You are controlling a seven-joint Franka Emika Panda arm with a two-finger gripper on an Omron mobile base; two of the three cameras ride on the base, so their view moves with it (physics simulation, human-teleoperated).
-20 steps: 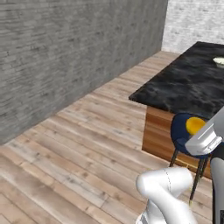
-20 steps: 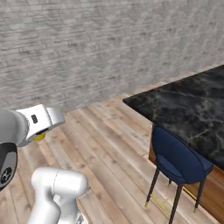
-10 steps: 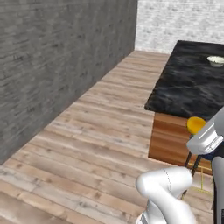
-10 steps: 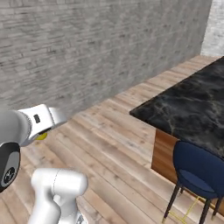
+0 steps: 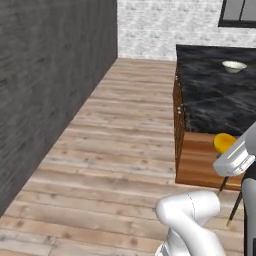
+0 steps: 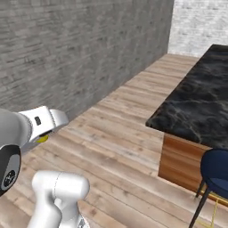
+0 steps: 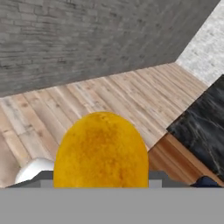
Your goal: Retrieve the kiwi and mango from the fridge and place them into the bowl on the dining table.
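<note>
While the claw (image 7: 101, 186) grips the smooth yellow-orange oval mango (image 7: 101, 151) at lower centre, the small cream bowl (image 5: 234, 65) sits upper right on the black marble table (image 5: 210, 95), contents indiscernible.

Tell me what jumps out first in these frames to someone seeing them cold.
The yellow-orange mango looms in the hand view, held in the gripper above the wooden floor. Next comes the black marble dining table at the right of the left base view, with a small pale bowl near its far end. A dark blue chair stands at its near side.
</note>
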